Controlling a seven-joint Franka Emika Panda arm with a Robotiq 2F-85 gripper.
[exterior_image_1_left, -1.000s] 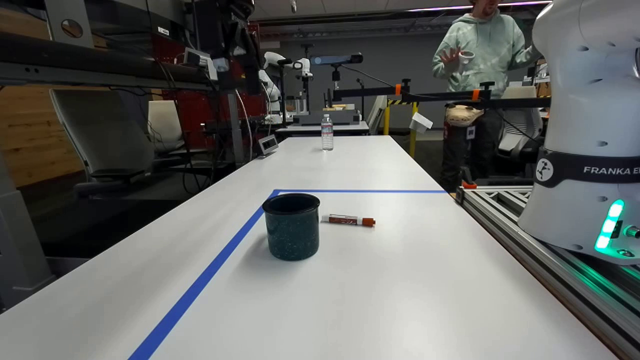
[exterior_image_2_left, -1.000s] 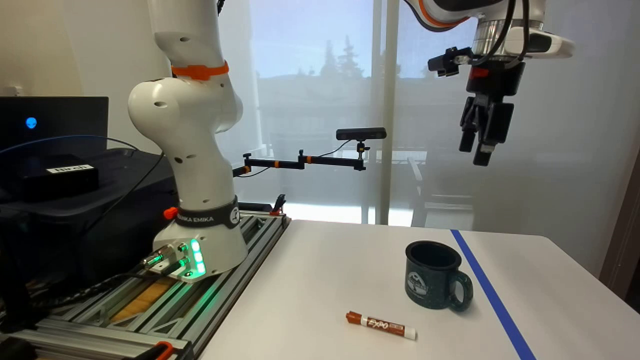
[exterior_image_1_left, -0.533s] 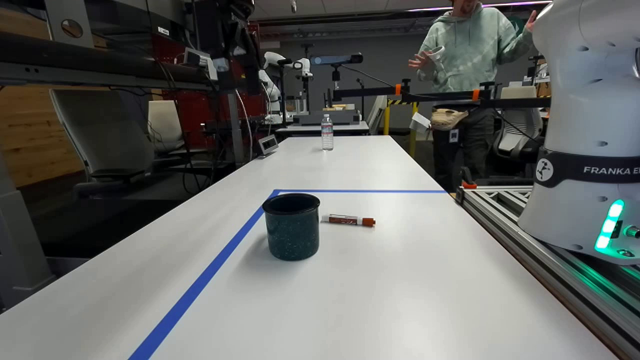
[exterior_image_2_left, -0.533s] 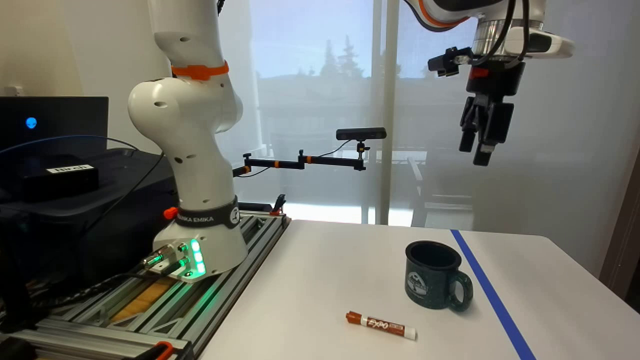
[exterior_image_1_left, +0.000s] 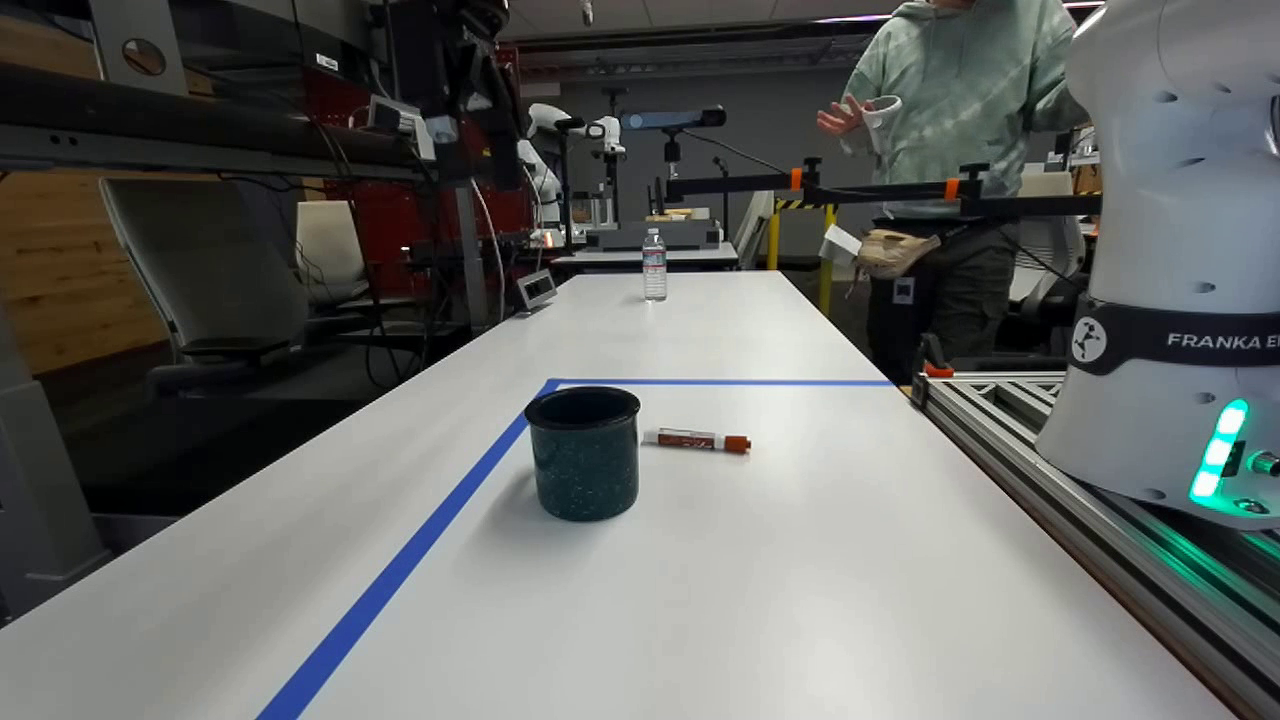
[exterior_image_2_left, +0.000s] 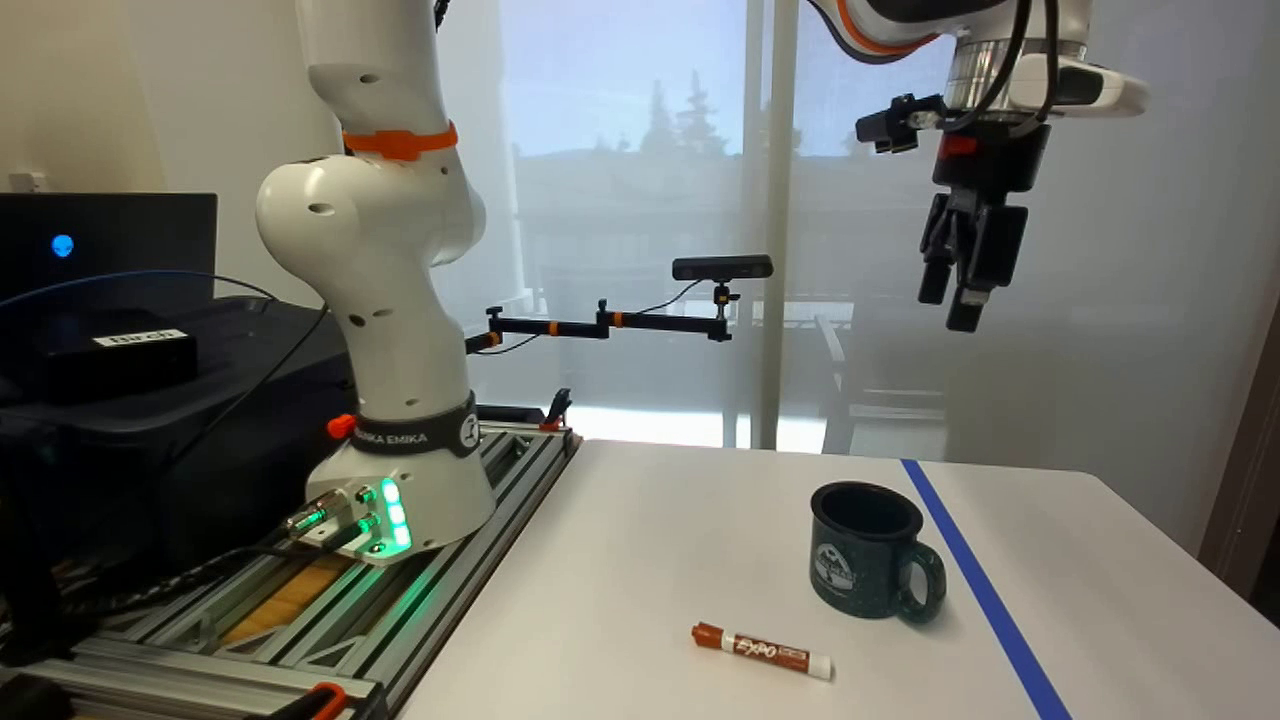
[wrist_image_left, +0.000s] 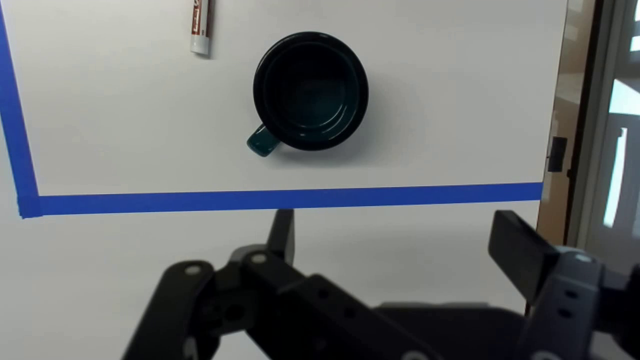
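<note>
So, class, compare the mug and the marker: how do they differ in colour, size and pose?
The mug is dark green; the marker is reddish-brown and white. The mug is broad and bulky, the marker slim. The mug stands upright, while the marker lies on its side. Both rest on the white table, apart from each other.
</note>
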